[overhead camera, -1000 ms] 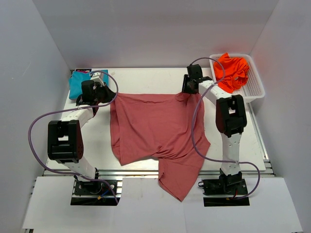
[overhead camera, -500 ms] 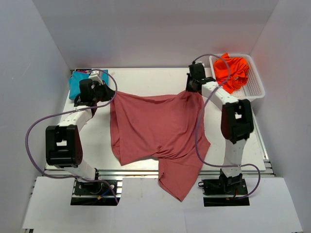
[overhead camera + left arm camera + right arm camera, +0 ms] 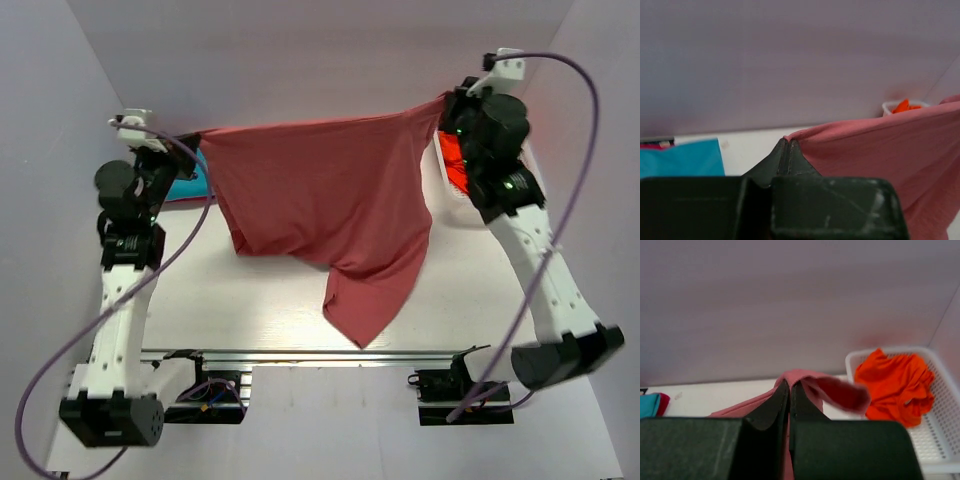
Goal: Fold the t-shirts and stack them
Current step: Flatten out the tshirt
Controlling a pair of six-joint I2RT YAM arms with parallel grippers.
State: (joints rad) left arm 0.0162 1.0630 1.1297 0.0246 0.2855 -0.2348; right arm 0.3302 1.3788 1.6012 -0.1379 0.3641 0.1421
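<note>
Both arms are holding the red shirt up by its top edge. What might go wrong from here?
Slip: the left gripper and right gripper each pinch only a thin bit of edge on the salmon shirt; pulling apart may free it.
Bunching: one flap hangs lower right of centre, so it may fold under when laid down.
Snag: the cloth hangs near the teal shirt and the basket, and may drag them.

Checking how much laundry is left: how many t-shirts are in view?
3. The salmon one hangs between left fingers and right fingers; the teal one lies at the table's far left; the orange one sits in the white basket, far right. Others may be hidden.
</note>
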